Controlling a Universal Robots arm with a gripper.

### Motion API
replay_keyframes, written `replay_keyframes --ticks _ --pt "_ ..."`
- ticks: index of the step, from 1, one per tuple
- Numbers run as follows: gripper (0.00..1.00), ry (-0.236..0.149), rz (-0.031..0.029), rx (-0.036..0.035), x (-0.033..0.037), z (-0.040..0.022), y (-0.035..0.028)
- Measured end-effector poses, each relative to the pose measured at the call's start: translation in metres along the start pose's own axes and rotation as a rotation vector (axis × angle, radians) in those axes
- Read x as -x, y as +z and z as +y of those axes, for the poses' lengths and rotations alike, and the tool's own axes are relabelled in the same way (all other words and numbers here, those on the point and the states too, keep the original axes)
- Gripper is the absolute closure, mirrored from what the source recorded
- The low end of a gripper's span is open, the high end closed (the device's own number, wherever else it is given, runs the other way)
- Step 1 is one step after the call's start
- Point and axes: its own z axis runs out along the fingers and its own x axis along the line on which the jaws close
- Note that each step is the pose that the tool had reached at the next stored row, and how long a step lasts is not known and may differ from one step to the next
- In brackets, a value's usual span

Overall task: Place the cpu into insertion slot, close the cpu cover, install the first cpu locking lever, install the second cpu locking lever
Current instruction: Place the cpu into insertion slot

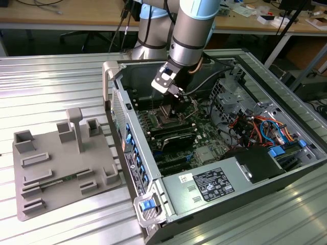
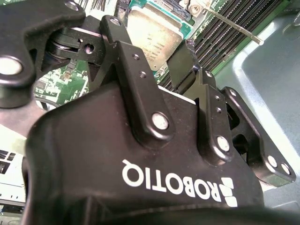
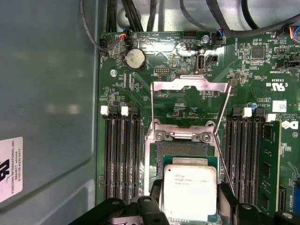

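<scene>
In the exterior view the arm reaches down into an open case (image 1: 134, 164) on the table (image 1: 56, 81). The gripper (image 1: 176, 102) hangs low over the board (image 1: 153, 131), at the end of the case away from the power supply (image 1: 207, 185).

In the second wrist view the cpu (image 2: 152, 32) is a flat square with a silver-grey top, faint print and a thin green rim. It sits between the black fingers (image 2: 182, 63), which are narrowed onto two opposite edges and seem to grip it. A thin lever (image 2: 230, 23) slants up just beside it.

In the first wrist view the cpu (image 3: 190, 192) lies over the near part of the slot (image 3: 185, 149), whose dark pin field shows bare beyond it. I cannot tell whether it is seated. The cover (image 3: 190, 85), a silvery frame, stands open on its hinge at the slot's far edge, between the memory slots (image 3: 123, 157).
</scene>
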Motion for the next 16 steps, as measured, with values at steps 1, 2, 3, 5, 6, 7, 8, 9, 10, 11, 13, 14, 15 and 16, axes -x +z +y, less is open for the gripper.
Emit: replay_keyframes --ticks 1,2,3,5,6,7,8,9,10,11,13,14,15,16 --pt "0.45 0.0 0.0 0.0 0.0 0.0 0.0002" --pt "0.45 0.0 0.0 0.0 0.0 0.0 0.0004" --pt "0.45 0.0 0.0001 0.0 0.0 0.0 0.0006" --pt "0.45 0.0 0.0001 0.0 -0.0001 0.0 0.0011" --pt "0.45 0.0 0.0001 0.0001 -0.0001 0.0 0.0013" --pt "0.45 0.0 0.0 0.0 -0.0001 0.0 0.0017" --pt "0.45 0.0 0.0001 0.0 -0.0001 0.0 0.0021" --pt "0.45 0.0 0.0 0.0 -0.0001 0.0 0.0023" --pt "0.45 0.0 0.0 0.0 -0.0001 0.0 0.0025" --pt "0.45 0.0 0.0 0.0 -0.0001 0.0 0.0028" --pt "0.45 0.0 0.0 0.0 -0.0001 0.0 0.0031" --pt "0.45 0.0 0.0 0.0 -0.0001 0.0 0.0034" --pt "0.45 0.0 0.0001 0.0 -0.0002 0.0 0.0036" --pt "0.45 0.0 0.0001 0.0 -0.0002 0.0 0.0038"
